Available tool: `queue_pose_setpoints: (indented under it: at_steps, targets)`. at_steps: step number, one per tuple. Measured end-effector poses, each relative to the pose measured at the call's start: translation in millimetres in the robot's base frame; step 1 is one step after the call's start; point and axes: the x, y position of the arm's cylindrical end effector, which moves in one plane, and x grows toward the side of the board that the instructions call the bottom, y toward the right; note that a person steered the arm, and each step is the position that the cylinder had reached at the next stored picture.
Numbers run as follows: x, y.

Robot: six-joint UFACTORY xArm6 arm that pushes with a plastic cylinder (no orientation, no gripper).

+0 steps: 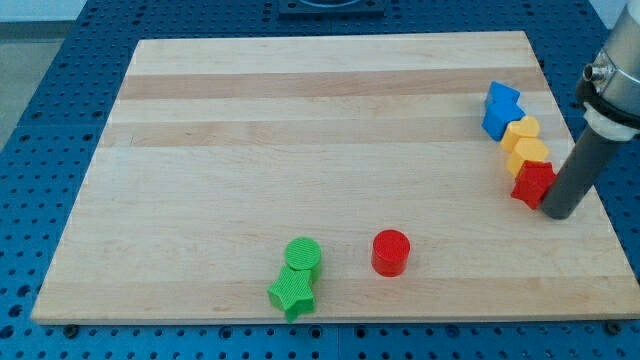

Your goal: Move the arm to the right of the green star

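Note:
The green star (291,293) lies near the view's bottom edge of the wooden board (300,130), left of centre. A green cylinder (303,254) touches it just above. My tip (557,212) is far to the view's right of the star, at the board's right side. It stands right beside a red block (533,183), on that block's right. A red cylinder (390,251) stands between the star and my tip, closer to the star.
A column of blocks runs along the board's right side: two blue blocks (500,108) at the top, then two yellow blocks (521,133) (528,156), then the red block. The board's right edge is close to my tip.

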Motion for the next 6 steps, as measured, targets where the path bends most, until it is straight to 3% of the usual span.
queue_pose_setpoints:
  at_steps: [1, 2, 4, 6]
  targets:
    - [3.4, 1.7]
    - [44.7, 14.1]
    - [109.9, -89.6]
    - [109.0, -177.6]
